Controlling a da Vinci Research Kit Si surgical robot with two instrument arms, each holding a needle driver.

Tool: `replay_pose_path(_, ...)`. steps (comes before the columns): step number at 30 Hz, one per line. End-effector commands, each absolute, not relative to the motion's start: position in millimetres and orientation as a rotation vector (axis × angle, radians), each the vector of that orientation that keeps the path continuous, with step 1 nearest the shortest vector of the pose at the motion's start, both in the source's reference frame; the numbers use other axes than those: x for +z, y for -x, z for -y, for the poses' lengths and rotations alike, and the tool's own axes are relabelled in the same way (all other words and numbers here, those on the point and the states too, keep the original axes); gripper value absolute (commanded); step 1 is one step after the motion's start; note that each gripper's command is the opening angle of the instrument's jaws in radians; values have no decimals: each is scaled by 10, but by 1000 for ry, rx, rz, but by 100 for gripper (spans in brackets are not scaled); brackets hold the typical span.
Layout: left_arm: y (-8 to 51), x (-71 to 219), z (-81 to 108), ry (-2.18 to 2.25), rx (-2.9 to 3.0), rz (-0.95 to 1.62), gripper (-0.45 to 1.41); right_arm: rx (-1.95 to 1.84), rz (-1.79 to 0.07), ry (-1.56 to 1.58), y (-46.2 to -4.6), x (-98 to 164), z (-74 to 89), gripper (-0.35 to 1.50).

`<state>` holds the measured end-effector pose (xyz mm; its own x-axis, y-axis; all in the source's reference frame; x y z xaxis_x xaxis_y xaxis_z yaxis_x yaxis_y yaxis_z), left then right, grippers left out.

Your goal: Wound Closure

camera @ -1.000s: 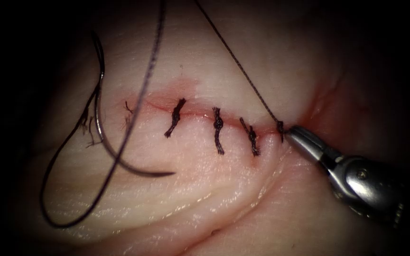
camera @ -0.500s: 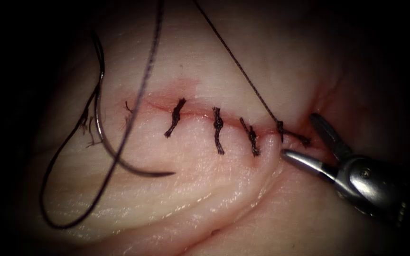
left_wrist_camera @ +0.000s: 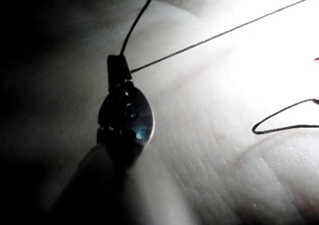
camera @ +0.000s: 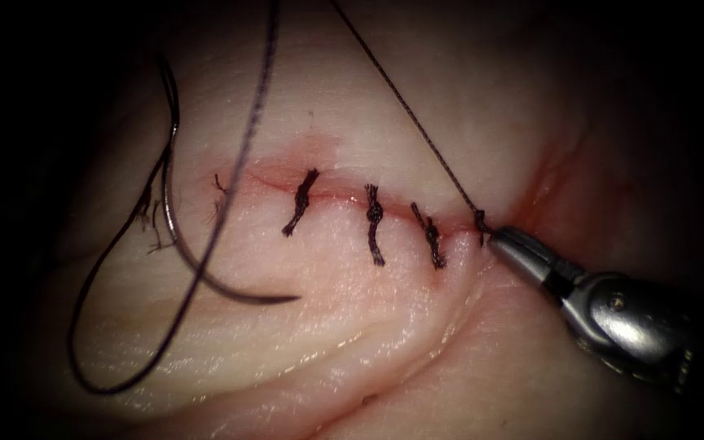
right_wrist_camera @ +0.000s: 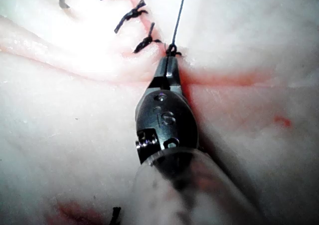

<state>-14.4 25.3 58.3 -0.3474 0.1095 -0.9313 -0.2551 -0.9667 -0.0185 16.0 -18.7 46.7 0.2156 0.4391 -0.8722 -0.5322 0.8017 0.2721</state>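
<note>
The tissue (camera: 352,342) has a cut (camera: 336,194) closed by three tied stitches (camera: 375,220). At the cut's right end sits a fresh knot (camera: 480,218). My right tool (camera: 503,238) has its jaws shut on the short thread tail right at that knot; the right wrist view also has the right tool (right_wrist_camera: 169,65) at the knot (right_wrist_camera: 172,49). A taut thread (camera: 417,122) runs from the knot up and to the left. My left tool (left_wrist_camera: 118,68) is shut on the thread (left_wrist_camera: 214,35). The curved needle (camera: 230,291) lies free on the tissue left of the cut, held by neither tool.
A long slack loop of thread (camera: 124,244) trails from the needle over the tissue's left side, and a thick strand (camera: 246,147) crosses the cut's left end. Red fluid (camera: 547,183) stains the tissue beyond the cut's right end.
The right tool's jaws were shut at the knot, opened half a second ago, baring a short tail, and have now shut on that tail again. Needle and stitches have not moved.
</note>
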Motion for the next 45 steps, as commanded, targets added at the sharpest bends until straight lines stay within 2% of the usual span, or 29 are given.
replay_pose_path(1,149,588,-260,1645,2403,-193,-45,669,-1175,87,-165,469,192,-35)
replay_pose_path(10,135,591,-269,1599,2425,-217,-45,627,-1121,60,-144,467,212,-35)
replay_pose_path(21,125,591,-270,1542,2450,-278,-45,556,-1126,77,-150,462,222,-35)
replay_pose_path(29,132,582,-257,1620,2363,-291,-45,566,-1232,92,-155,453,218,-35)
replay_pose_path(30,137,577,-252,1641,2352,-280,-45,572,-1239,93,-155,450,216,-5)
replay_pose_path(31,142,573,-249,1659,2339,-273,-45,578,-1243,93,-155,447,213,36)
replay_pose_path(34,158,554,-238,1718,2289,-246,-45,592,-1250,86,-152,435,205,74)
replay_pose_path(36,173,530,-229,1785,2226,-219,-45,609,-1262,82,-148,422,198,91)
replay_pose_path(39,181,511,-222,1820,2177,-197,-45,620,-1266,73,-146,410,192,98)
replay_pose_path(45,200,454,-203,1913,2081,-114,-45,654,-1250,49,-149,383,170,93)
